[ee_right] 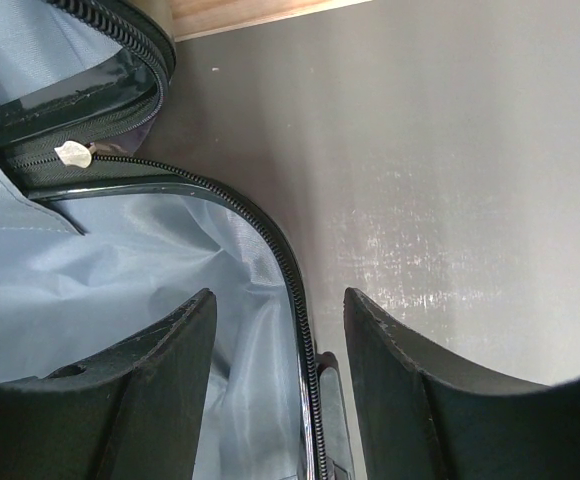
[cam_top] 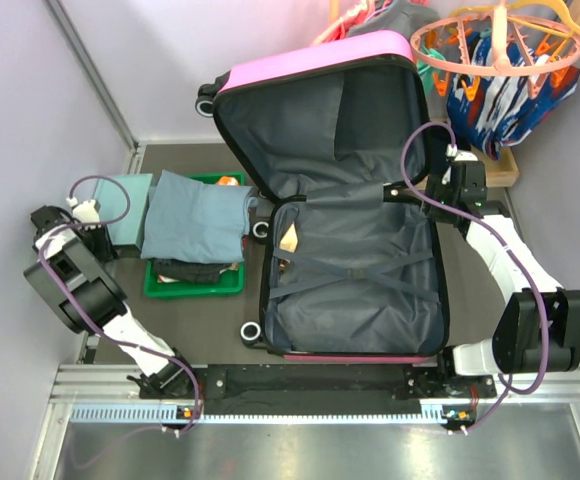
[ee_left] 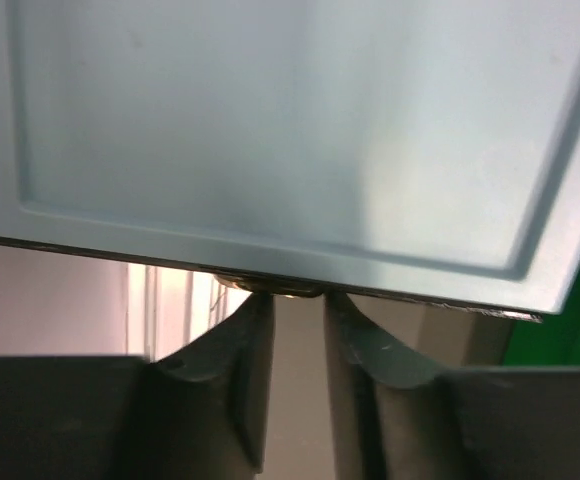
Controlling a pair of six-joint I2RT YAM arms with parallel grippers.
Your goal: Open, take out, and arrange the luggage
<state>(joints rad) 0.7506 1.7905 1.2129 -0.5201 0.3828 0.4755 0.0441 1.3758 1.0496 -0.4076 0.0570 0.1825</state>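
— What sits farthest left?
— The left gripper (ee_left: 288, 300), its tips right at the edge of the pale-teal box (ee_left: 270, 130). A narrow gap shows between the fingers. I cannot tell whether they pinch the small brassy bit at that edge.
— And next over?
— A green tray (cam_top: 195, 290) beside the box, with a folded blue-grey cloth (cam_top: 195, 215) on top.
— Where is the luggage?
— The luggage (cam_top: 355, 270) lies open on the dark table (cam_top: 210, 325), centre to right. Its lid is raised at the far side and black straps cross the near half.
— And on the right?
— The right gripper (ee_right: 280, 300) hangs at the case's right rim, jaws wide apart, with the zip running between them.
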